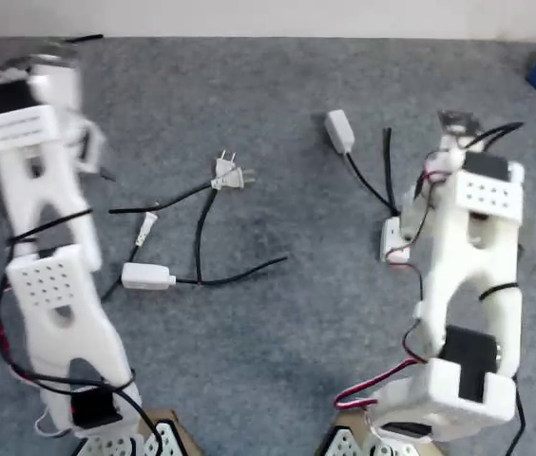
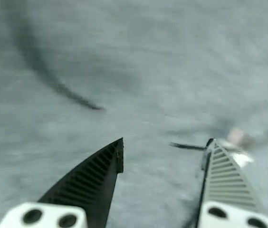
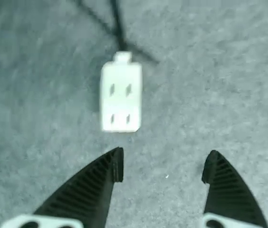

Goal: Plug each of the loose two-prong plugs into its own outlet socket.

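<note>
Carpet (image 1: 277, 323), grey and felted, bears a job that looks wholly undone. Left gripper (image 2: 165, 141), ribbed black fingers spread, holds nothing. Right gripper (image 3: 166, 152), likewise spread, hangs near a boxy white socket block (image 3: 120, 97). Two of the two-prong plugs (image 1: 233, 175) lie loose mid-table on thin black cords (image 1: 200, 237), unplugged.

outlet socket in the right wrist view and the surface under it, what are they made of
Outlet socket: likely hard white plastic, a smooth moulded block with cut slots. Surface: probably grey felt or short carpet, matte and mottled.
</note>
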{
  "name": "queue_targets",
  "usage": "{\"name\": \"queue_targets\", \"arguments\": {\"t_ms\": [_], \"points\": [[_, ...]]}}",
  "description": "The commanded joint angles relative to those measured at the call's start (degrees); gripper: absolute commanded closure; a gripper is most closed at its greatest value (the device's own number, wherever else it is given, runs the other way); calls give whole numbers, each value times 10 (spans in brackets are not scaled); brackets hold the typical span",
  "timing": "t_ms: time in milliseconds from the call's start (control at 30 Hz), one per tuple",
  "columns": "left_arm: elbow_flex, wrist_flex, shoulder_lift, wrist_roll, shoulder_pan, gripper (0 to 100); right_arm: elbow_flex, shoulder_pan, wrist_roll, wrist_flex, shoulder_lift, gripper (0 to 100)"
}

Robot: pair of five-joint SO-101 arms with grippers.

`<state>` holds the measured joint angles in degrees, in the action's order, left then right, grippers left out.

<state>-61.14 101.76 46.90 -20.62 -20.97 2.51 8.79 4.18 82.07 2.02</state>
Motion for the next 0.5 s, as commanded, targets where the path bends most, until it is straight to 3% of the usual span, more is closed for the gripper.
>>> {"name": "queue_targets", "arguments": {"t_ms": [0,233,467], "points": [[148,7,-122,-34,116,726,-86,58,-22,14,-1,731],[257,3,-240,-118,233,726,-49,119,26,6,0,731],[260,-4,-240,-142,211,726,87,115,98,-95,0,731]]}}
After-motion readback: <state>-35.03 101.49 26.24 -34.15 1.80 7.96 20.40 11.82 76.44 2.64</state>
